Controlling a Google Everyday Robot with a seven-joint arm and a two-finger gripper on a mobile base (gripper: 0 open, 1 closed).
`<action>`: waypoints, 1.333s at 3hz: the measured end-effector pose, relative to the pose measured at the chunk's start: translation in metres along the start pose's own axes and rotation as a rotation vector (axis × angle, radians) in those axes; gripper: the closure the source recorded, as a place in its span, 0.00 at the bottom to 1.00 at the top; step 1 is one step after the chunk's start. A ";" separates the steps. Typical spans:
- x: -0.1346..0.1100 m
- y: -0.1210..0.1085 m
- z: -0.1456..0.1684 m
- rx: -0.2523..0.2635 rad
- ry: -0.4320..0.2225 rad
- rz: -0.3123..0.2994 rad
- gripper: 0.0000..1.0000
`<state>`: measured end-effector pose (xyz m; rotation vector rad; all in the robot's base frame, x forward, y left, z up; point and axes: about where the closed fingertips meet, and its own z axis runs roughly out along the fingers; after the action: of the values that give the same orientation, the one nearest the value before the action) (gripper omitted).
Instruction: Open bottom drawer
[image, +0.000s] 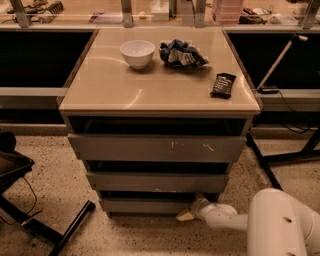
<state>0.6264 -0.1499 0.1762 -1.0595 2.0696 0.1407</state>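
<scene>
Here, bottom drawer (150, 205) sitting lowest in the bench (125, 92), under two wider grey fronts (150, 148), gripper (186, 215) hovering at the bench's foot, just beside the drawer's right end, wide open, white bowl (137, 53), crumpled bag (181, 53), dark bar (223, 85) lying on the bench's top

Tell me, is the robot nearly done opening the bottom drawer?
Not yet. Done: the gripper is down near the floor at the bottom drawer's right end. In hand: getting a hold there. Left: the pull itself; the front sits tucked under the middle drawer, barely out if at all.
</scene>
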 end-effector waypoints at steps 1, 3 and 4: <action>0.000 -0.006 0.003 0.010 -0.004 -0.003 0.08; 0.000 -0.006 0.003 0.010 -0.005 -0.003 0.50; 0.000 -0.006 0.003 0.010 -0.005 -0.002 0.74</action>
<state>0.6326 -0.1523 0.1760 -1.0545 2.0626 0.1310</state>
